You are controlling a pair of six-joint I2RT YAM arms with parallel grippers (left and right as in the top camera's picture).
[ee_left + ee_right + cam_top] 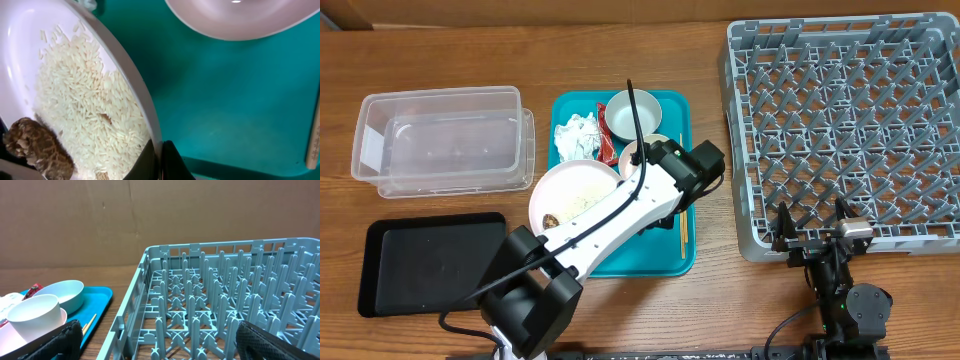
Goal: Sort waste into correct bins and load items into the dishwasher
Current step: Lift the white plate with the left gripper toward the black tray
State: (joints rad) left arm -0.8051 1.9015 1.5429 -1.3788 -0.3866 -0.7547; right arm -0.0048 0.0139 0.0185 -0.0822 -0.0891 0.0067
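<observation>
1. Pinched between the pressed-together fingers of the left gripper [159,161], the rim of the plate [566,182] is seen closest in the left wrist view.
2. White rice grains [85,110] are spread over the plate, and a brown scrap [37,147] is seen at their lower edge.
3. The plate is placed at the near-left part of the teal tray [665,255], with its rim reaching past the tray's left edge; whether it is lifted cannot be told.
4. On the tray's far half, the bowl [617,115] and the cup [638,152] are set close together, with the crumpled tissue [577,137] to their left and the red wrapper [606,140] between tissue and bowl.
5. The chopsticks [683,232] are laid along the tray's right side.
6. The clear tub [440,140] and the black tray [430,262] are set left of the teal tray, the tub farther back.
7. The dish rack [850,130] is placed at the right of the table [710,300].
8. The right gripper [812,235] is held at the rack's near edge, its fingers spread wide with nothing between them.
</observation>
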